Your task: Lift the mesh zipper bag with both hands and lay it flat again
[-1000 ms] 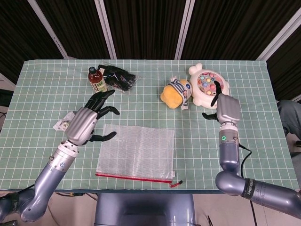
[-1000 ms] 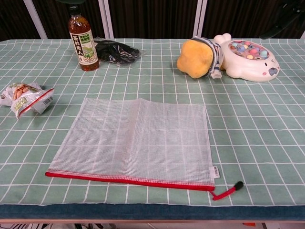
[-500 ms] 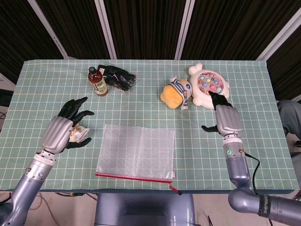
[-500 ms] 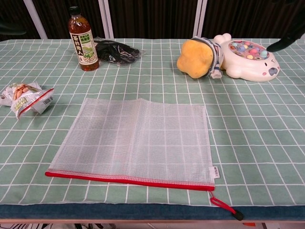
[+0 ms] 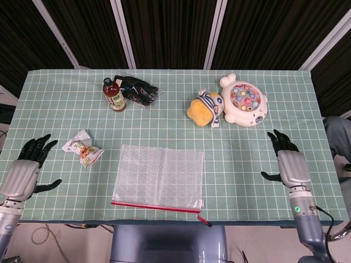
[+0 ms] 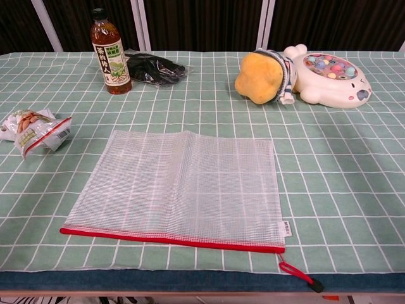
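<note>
Both arms now sit withdrawn to the table's side edges, having left the middle since a second ago; zipper pull cord now hangs over the front edge. Mesh zipper bag (image 5: 159, 177): flat at table (image 5: 230, 181) front centre, long axis left-right, red zipper nearest the robot. Left robot hand (image 5: 23, 174): well left of bag, fingers spread, empty. Right robot hand (image 5: 289, 164): well right of bag, fingers spread, empty. Both roughly equally distant.

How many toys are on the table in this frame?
2, both at the far right: the yellow plush toy, and the white fishing-game toy touching it on its right.
</note>
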Robot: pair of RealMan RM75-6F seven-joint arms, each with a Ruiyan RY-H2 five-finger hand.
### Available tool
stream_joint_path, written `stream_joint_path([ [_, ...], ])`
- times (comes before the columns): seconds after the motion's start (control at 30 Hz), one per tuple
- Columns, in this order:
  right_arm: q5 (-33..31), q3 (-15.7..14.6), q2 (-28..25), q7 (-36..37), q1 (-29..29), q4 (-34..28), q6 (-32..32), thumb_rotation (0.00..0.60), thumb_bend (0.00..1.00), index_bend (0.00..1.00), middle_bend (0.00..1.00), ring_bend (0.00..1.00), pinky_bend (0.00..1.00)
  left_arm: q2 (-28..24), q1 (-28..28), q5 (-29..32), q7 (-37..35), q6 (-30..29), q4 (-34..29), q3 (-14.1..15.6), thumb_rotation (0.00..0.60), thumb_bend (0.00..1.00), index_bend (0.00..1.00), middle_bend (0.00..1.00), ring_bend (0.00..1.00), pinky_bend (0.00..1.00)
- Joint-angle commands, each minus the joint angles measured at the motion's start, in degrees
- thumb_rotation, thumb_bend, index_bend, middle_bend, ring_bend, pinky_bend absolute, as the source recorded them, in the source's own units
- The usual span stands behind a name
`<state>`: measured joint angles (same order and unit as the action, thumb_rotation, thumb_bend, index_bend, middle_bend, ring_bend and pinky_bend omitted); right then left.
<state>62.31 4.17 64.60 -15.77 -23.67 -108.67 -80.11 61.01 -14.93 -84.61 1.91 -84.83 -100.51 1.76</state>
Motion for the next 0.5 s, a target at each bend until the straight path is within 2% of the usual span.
stream_joint_path([
  [0.03, 5.95, -3.32, -1.54, 5.82, 5.45, 3.74, -4.39, 0.6, 0.1, 0.0, 0.0, 0.0, 0.2, 1.76, 3.65, -1.58, -3.03, -4.23, 5.14, 1.38, 0.6, 0.08, 0.05, 0.0, 0.0, 0.0],
  [0.2, 10.67, -4.79, -1.29, 10.93, 10.34, 9.43, -8.83, 0.6, 0.1, 0.0, 0.0, 0.0, 0.2, 2.98, 6.93, -2.0, -5.02, -7.28, 9.54, 1.66, 0.6, 0.08, 0.04, 0.0, 0.0, 0.0],
  [0.27, 11.48, -4.47, -0.55, 13.1, 12.06, 11.45, -10.84, 0.6, 0.1, 0.0, 0.0, 0.0, 0.2, 3.7, 7.95, -2.13, -5.53, -9.11, 11.56, 0.98, 0.6, 0.08, 0.03, 0.0, 0.0, 0.0],
  [0.33, 11.69, -2.75, 0.7, 16.57, 13.78, 13.64, -13.76, 0.6, 0.09, 0.0, 0.0, 0.0, 0.2, 4.9, 8.6, -0.02, -7.41, -9.19, 13.14, -0.44, 0.6, 0.08, 0.03, 0.0, 0.0, 0.0],
  [0.5, 13.17, -2.6, 1.52, 17.65, 14.37, 15.81, -12.51, 0.6, 0.1, 0.0, 0.0, 0.0, 0.2, 5.43, 8.76, -0.98, -7.1, -9.12, 14.04, -0.99, 0.6, 0.08, 0.01, 0.0, 0.0, 0.0],
])
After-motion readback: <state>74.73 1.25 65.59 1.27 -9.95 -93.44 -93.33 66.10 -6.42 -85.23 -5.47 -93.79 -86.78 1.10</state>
